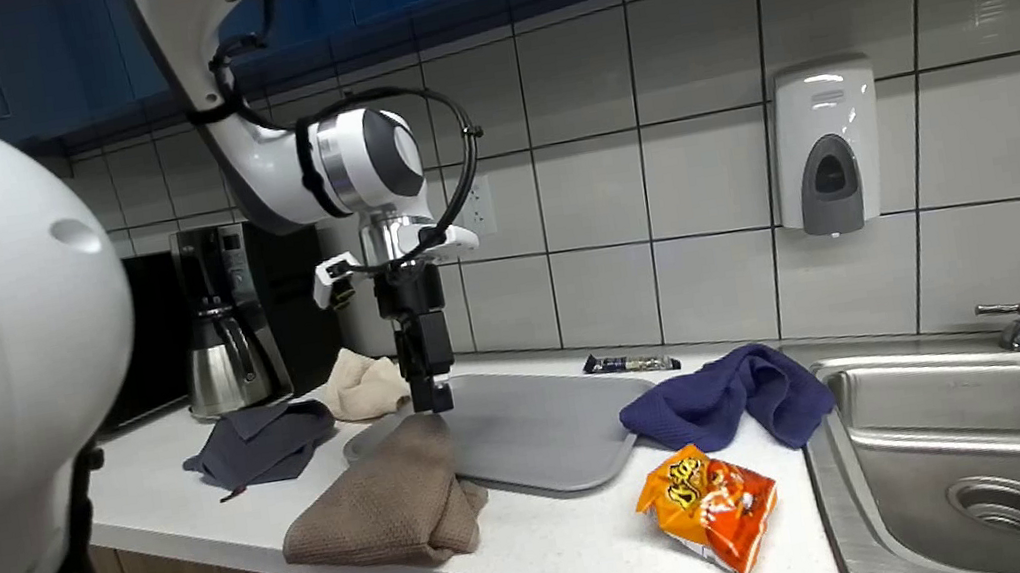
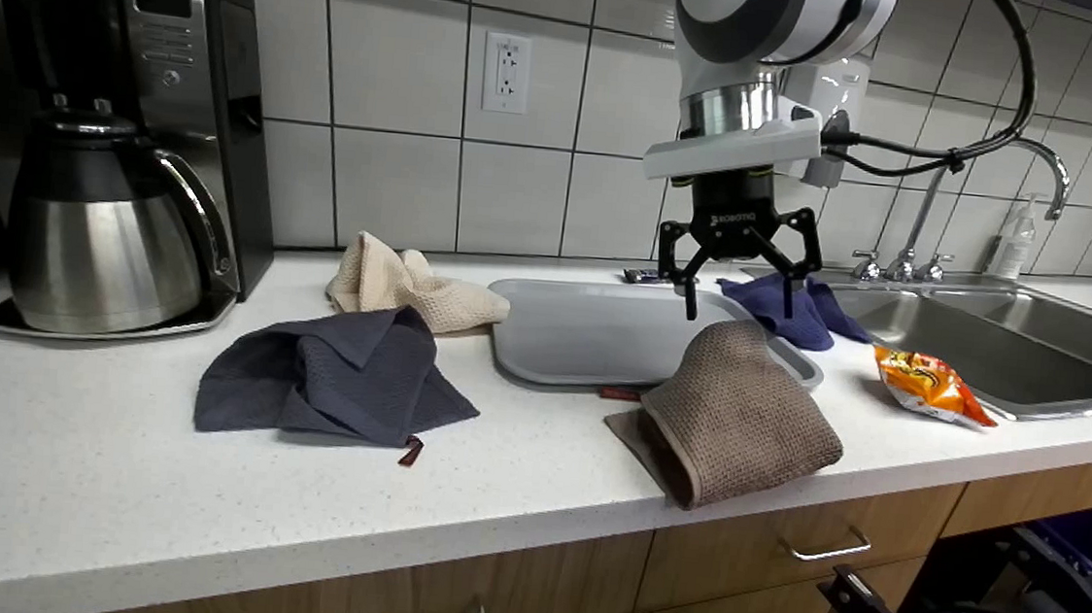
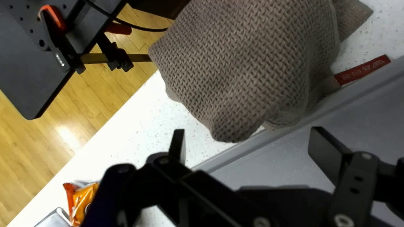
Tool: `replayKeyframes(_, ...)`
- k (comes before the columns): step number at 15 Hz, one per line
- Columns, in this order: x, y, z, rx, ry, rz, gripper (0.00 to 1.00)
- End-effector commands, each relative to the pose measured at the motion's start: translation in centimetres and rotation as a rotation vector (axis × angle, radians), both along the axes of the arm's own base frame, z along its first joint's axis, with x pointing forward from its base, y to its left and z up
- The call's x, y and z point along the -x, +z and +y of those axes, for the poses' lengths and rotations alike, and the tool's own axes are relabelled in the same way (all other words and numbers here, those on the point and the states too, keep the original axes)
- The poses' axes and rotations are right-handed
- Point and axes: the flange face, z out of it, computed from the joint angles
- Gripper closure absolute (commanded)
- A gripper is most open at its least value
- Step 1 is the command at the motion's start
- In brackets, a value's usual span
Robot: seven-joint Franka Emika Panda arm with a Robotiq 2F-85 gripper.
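My gripper (image 2: 738, 312) stands open, pointing down, with nothing held between its fingers. Directly below and in front of it lies a brown waffle-knit towel (image 2: 751, 430), bunched up with a raised peak near the fingertips. The wrist view shows the towel (image 3: 246, 69) just ahead of the spread fingers, its rounded tip near the gap; whether a finger touches it I cannot tell. A grey tray (image 1: 541, 423) lies flat on the counter behind the towel, and its rim (image 3: 227, 157) runs beneath the gripper. One towel edge with a red label (image 3: 363, 69) meets that rim.
Around the tray lie a dark grey cloth (image 2: 336, 378), a cream cloth (image 2: 411, 286), a navy towel (image 1: 729, 400) and a small tube (image 1: 631, 363). An orange snack bag (image 1: 709, 504) sits near the sink (image 1: 835, 501). A coffee maker (image 2: 115, 214) stands at the counter's far end.
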Motion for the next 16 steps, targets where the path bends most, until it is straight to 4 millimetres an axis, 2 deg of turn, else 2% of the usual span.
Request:
replayKeyframes(1, 0.0, 2.0, 0.3, 0.007, 0.031, -0.030, 0.00)
replayKeyframes(9, 0.8, 4.7, 1.4, -0.028, 0.086, -0.084, 0.00)
replayKeyframes(16, 2.4, 7.2, 2.6, -0.044, 0.148, -0.123, 0.00)
